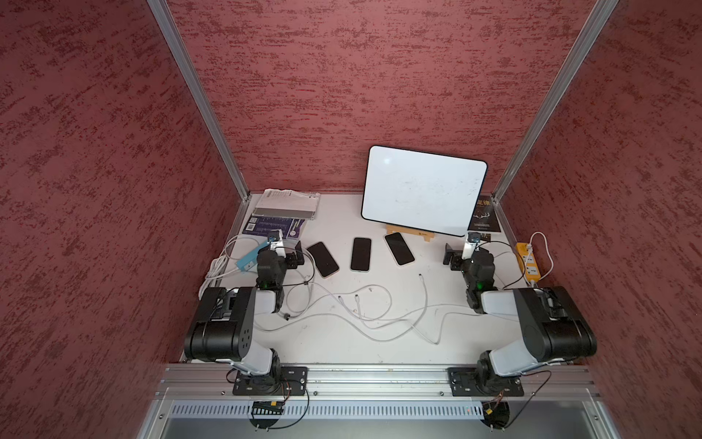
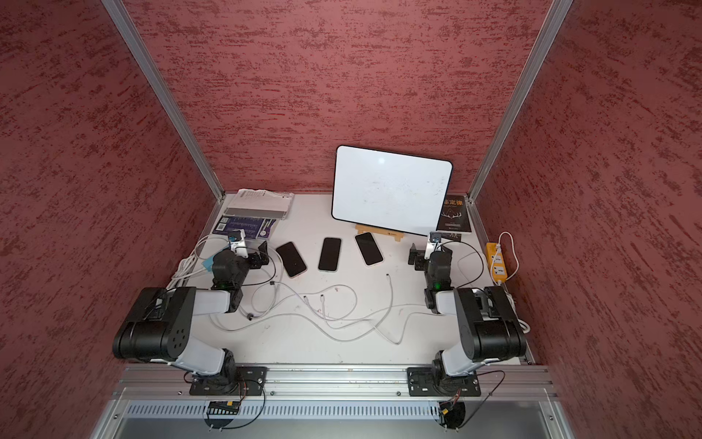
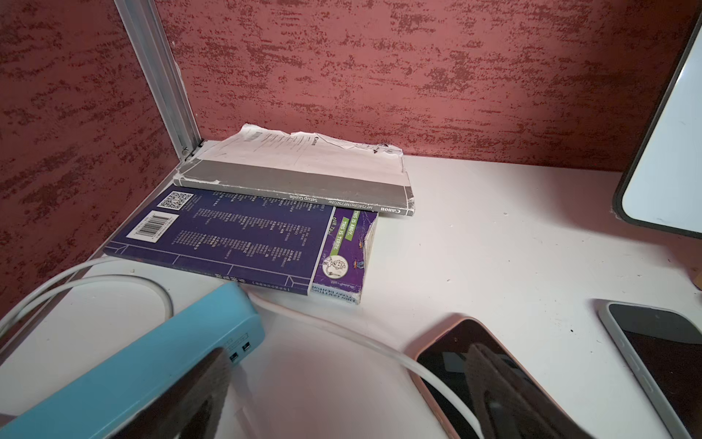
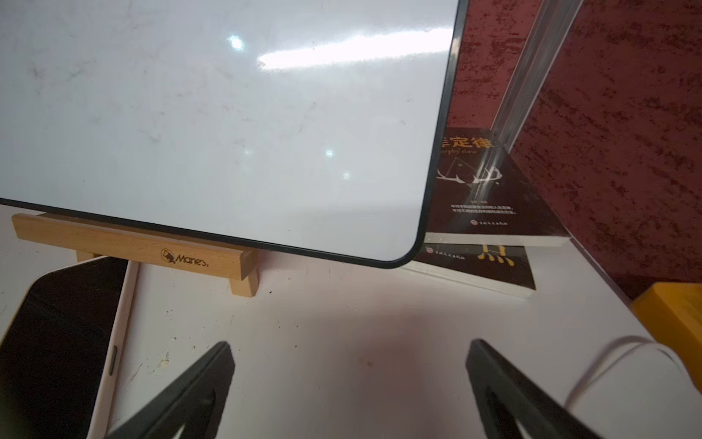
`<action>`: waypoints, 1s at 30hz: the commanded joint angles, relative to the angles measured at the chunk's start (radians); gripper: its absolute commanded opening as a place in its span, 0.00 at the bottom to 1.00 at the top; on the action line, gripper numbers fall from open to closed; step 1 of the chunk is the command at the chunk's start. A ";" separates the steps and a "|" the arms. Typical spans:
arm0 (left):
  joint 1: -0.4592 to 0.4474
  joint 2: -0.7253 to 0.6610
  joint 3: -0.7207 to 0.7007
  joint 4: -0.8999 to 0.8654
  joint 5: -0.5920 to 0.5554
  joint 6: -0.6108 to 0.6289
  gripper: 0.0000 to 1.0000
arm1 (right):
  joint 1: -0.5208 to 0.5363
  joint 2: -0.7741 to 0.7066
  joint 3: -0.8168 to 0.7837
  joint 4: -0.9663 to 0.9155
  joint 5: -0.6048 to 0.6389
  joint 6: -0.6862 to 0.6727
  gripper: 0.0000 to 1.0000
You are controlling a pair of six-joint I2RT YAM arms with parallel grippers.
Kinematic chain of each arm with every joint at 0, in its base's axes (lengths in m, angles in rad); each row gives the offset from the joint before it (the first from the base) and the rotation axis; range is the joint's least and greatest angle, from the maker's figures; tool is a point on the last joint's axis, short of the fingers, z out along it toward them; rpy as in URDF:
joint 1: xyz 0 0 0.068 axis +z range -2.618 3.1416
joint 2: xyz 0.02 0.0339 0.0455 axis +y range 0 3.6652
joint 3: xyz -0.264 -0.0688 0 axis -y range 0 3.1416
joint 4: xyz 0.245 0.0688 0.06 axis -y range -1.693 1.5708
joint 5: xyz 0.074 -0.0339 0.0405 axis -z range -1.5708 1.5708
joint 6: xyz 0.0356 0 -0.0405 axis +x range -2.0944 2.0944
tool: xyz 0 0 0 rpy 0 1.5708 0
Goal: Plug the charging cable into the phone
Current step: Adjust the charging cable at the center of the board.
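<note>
Ribbed aluminium rail [image 1: 380, 374] spans the bottom of both top views, with the two arm bases bolted onto it. Rough, mottled red walls [image 1: 342, 76] enclose a matte white, scuffed desk [image 1: 342, 342]. At upper centre right a glossy whiteboard [image 1: 423, 188] with a thin dark frame and rounded corners leans on a pale wooden stand [image 1: 410, 232].

At upper left a grey manual [image 1: 286, 207] with a torn paper cover lies on a dark blue book [image 1: 262, 226]. Glossy black books [image 1: 483, 220] lie at upper right. A smooth blue power strip [image 1: 249, 259] sits at the left edge and a yellow power strip [image 1: 528, 262] at the right.

Three flat, dark-glass phones lie in a row at centre: a pink-cased phone [image 1: 322, 259], a grey-cased phone [image 1: 361, 254] and a white-cased phone [image 1: 399, 248]. Thin white charging cables [image 1: 426, 298] tangle loosely below them, each plug [image 1: 420, 275] apart from every phone.

The left fingers [image 3: 497, 384], black wedges, are spread wide and hold nothing, above the blue power strip and the pink-cased phone. The right fingers [image 4: 205, 380] are likewise fully apart and empty, above bare desk near the stand.
</note>
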 commanded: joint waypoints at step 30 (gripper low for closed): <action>0.105 -0.412 0.160 -0.834 -0.062 -0.629 1.00 | -0.006 -0.013 0.019 -0.011 -0.019 0.001 0.99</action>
